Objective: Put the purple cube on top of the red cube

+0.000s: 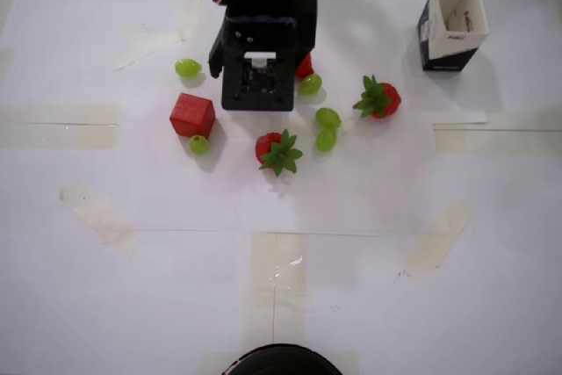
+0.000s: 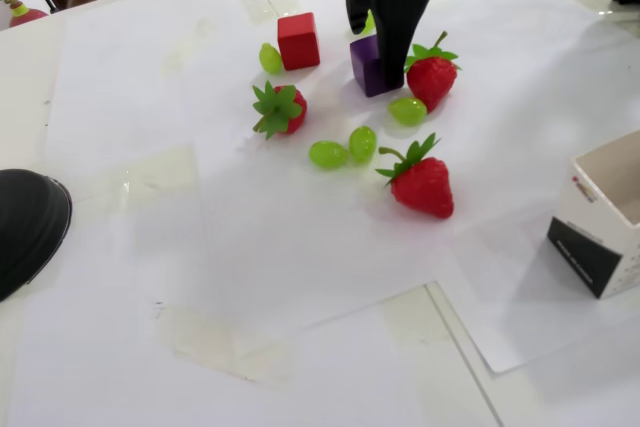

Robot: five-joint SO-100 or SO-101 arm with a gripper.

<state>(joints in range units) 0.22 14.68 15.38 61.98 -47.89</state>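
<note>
A: Why is the gripper (image 2: pixel 375 52) down over the purple cube (image 2: pixel 364 65)?
B: Prob. to straddle it for pickup; fingers flank it, grip unconfirmed, jaw width can't be told. Red cube (image 2: pixel 299 40) sits apart to the left in the fixed view, top clear.
</note>
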